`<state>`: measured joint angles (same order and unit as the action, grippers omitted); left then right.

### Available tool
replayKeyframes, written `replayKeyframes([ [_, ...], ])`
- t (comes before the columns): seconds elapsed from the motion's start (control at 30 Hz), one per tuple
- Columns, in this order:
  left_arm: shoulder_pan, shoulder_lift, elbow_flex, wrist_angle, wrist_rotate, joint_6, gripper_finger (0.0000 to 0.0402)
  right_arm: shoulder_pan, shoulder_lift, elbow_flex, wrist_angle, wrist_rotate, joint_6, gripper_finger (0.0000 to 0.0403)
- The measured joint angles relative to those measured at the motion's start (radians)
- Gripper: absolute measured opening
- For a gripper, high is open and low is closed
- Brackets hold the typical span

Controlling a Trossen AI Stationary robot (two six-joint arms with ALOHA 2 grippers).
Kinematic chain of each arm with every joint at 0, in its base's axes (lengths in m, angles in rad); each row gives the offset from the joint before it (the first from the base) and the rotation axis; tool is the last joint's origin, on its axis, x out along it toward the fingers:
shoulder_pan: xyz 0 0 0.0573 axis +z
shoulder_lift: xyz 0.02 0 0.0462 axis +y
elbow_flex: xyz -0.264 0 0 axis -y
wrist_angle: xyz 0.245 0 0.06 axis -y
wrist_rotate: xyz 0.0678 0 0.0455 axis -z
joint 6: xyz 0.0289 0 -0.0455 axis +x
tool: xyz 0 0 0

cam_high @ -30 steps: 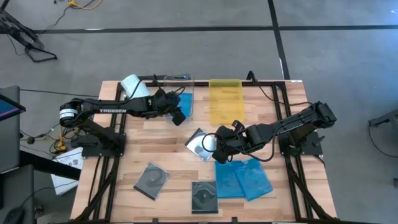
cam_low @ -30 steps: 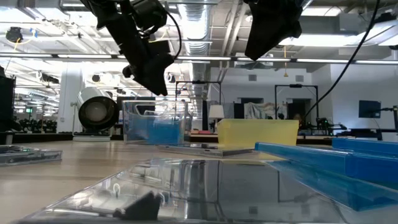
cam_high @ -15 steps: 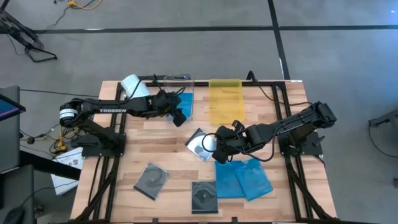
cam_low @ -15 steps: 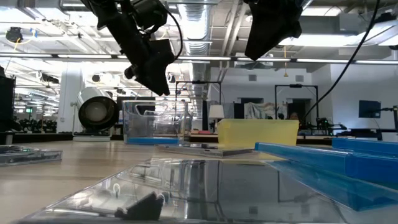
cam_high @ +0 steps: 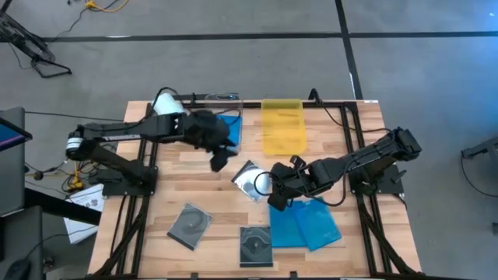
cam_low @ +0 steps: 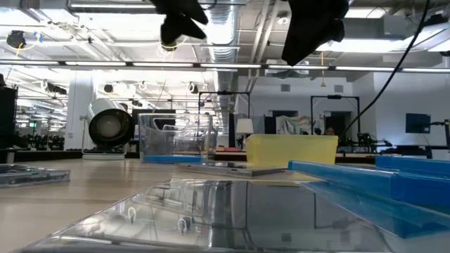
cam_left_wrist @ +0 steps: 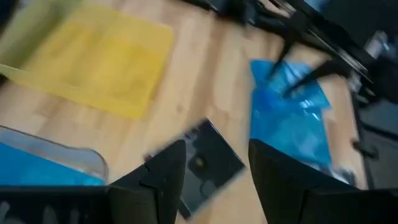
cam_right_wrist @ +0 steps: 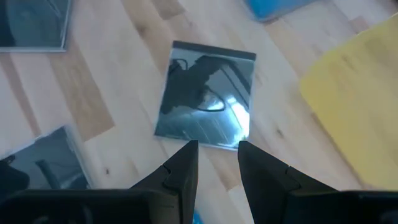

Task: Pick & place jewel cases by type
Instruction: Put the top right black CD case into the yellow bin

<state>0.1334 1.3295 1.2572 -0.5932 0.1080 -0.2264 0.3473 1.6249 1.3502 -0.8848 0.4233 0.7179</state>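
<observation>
Progress: partly done, by my reading. Clock directions follow the high view, twelve at the table's far edge.

Nearest, along the six o'clock edge, two dark grey jewel cases (cam_high: 189,224) (cam_high: 256,245) lie flat on the table (cam_high: 167,183), apart from each other. Just right of them, at about five o'clock, two blue jewel cases (cam_high: 304,224) lie overlapping. None of these four is sorted.

At centre lies a dark grey jewel case (cam_high: 250,180) with glare on its cover. My right gripper (cam_high: 274,200) hangs just beside it on the four o'clock side — fingers (cam_right_wrist: 181,171) a little apart, holding nothing. I judge this case the next pick.

My left gripper (cam_high: 219,159) is raised at about ten o'clock of centre, fingers (cam_left_wrist: 163,180) moderately apart and empty.

Farthest, at twelve o'clock, the clear tray (cam_high: 227,120) holds blue casework — how many I cannot tell. The yellow tray (cam_high: 282,127) beside it looks empty, so the grey type has not begun.
</observation>
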Motion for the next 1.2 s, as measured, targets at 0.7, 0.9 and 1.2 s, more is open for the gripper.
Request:
replayKeyframes([
  [0.7, -0.202, -0.233, -0.613, 0.419, 0.106, -0.400, 0.0138, 0.089, -0.033, -0.399, 0.611, -0.028, 0.562, 0.0107],
  [0.9, -0.255, -0.233, -0.656, 0.408, 0.191, -0.450, 0.0138, 0.102, -0.035, -0.400, 0.739, -0.082, 0.409, 0.0107],
  [1.2, -0.254, -0.233, -0.654, 0.398, -0.143, -0.510, 0.0138, 0.031, -0.029, -0.400, 0.661, -0.067, 0.537, 0.0107],
])
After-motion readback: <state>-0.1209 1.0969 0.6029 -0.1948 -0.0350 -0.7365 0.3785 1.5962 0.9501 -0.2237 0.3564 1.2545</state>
